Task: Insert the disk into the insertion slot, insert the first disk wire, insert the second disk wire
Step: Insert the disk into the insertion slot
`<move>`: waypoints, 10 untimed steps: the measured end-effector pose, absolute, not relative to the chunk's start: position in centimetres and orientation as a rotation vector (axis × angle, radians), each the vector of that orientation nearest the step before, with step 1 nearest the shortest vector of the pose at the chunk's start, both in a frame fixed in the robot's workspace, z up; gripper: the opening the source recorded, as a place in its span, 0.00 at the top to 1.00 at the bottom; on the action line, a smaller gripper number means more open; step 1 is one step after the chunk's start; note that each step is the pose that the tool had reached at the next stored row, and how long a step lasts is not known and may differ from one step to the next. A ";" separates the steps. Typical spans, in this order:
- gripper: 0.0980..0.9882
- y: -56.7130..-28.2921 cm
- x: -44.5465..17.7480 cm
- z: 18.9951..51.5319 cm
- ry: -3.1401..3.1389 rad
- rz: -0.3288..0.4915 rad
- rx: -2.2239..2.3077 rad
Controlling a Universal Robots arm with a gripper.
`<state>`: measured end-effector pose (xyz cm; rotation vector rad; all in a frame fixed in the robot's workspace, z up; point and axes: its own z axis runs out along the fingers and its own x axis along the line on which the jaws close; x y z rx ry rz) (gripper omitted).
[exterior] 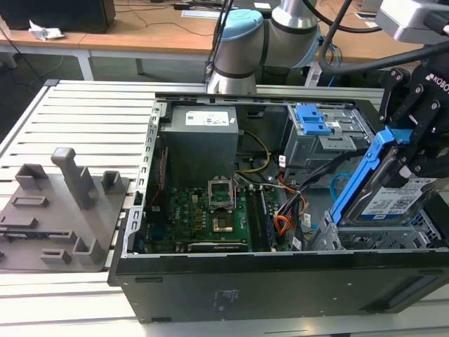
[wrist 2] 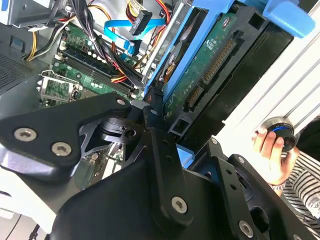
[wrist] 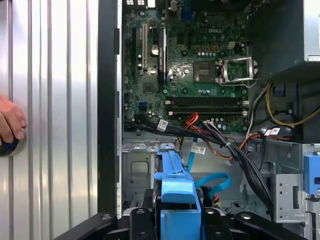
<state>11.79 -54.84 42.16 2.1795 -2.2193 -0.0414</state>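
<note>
Tabletop (exterior: 84, 112): slatted, bearing computer case (exterior: 245, 288).
End effector (exterior: 412, 158): clamped on tilted disk (exterior: 389, 200).
Nearby: blue cable (exterior: 341, 177) beside insertion slot (exterior: 372, 240).

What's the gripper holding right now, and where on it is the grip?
The gripper holds the disk, clamped at the handle end of its blue carrier; the disk hangs tilted over the insertion slot.

Tally: one black computer case (exterior: 280, 281); one green motherboard (exterior: 203, 210); one silver hard drive in blue carrier (exterior: 396, 203); one grey mesh cage (exterior: 365, 240); one light blue cable (wrist: 215, 181).
</note>
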 end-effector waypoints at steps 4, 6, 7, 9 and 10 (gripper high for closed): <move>0.70 -54.8 11.8 41.5 -2.219 -0.042 2.179; 0.70 -54.8 11.8 41.3 -2.219 -0.042 2.179; 0.70 -54.8 11.8 41.3 -2.219 -0.042 2.179; 0.70 -54.8 11.8 41.2 -2.219 -0.042 2.179; 0.70 -54.8 11.8 41.1 -2.219 -0.042 2.179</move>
